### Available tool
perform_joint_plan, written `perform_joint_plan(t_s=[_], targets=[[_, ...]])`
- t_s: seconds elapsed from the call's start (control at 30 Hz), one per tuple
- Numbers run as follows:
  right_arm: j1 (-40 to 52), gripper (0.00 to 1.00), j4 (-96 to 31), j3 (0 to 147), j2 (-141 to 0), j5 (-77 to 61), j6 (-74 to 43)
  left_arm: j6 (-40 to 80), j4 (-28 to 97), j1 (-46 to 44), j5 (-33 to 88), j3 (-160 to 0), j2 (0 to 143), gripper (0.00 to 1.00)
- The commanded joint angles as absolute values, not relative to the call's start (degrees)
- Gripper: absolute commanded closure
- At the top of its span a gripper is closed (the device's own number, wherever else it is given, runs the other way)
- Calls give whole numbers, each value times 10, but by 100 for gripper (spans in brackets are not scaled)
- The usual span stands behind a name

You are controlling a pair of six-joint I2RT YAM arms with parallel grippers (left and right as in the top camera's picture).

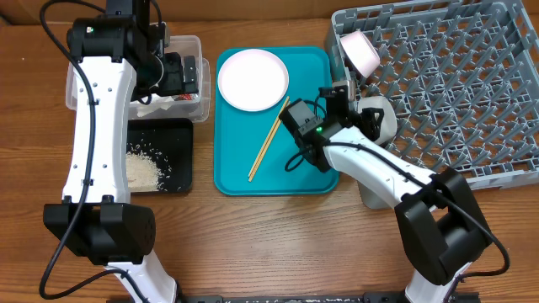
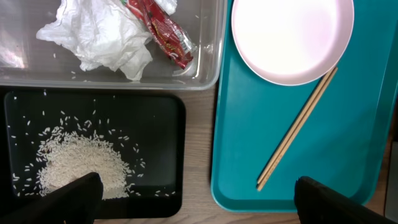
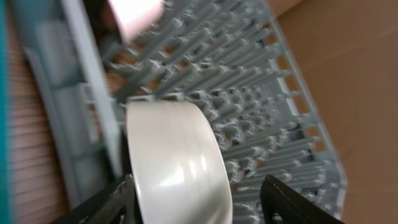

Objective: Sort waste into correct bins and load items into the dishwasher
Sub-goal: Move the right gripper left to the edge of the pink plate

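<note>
Overhead: left tool above the clear tub. The black tray beside it holds rice. The teal tray on the counter carries the plate and chopsticks. A pink bowl sits in a corner of the dish rack. Right tool at the rack's left wall.

Left wrist: tool fingers spread wide, empty. Napkin and red wrapper lie in the tub.

Right wrist: pale bowl between the fingers at the rack's edge; cannot tell whether they clamp it.
</note>
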State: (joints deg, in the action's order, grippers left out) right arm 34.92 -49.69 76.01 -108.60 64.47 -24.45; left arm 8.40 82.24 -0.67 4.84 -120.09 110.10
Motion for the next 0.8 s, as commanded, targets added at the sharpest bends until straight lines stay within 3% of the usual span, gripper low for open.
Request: perform_joint_plan(t_s=[0.0, 0.1, 0.47, 0.57, 0.77], targets=[[350, 28, -510, 820, -1062, 514, -210, 73, 821, -9, 44, -1206, 1098, 0], [350, 21, -515, 843, -1062, 425, -183, 73, 821, -9, 44, -1206, 1098, 0], [350, 15, -450, 853, -1062, 22, -137, 73, 821, -9, 44, -1206, 1098, 0], [350, 22, -398, 853, -1062, -37, -213, 73, 821, -9, 44, -1206, 1098, 0], [350, 41, -274, 852, -1078, 13, -359, 73, 821, -9, 44, -1206, 1098, 0]])
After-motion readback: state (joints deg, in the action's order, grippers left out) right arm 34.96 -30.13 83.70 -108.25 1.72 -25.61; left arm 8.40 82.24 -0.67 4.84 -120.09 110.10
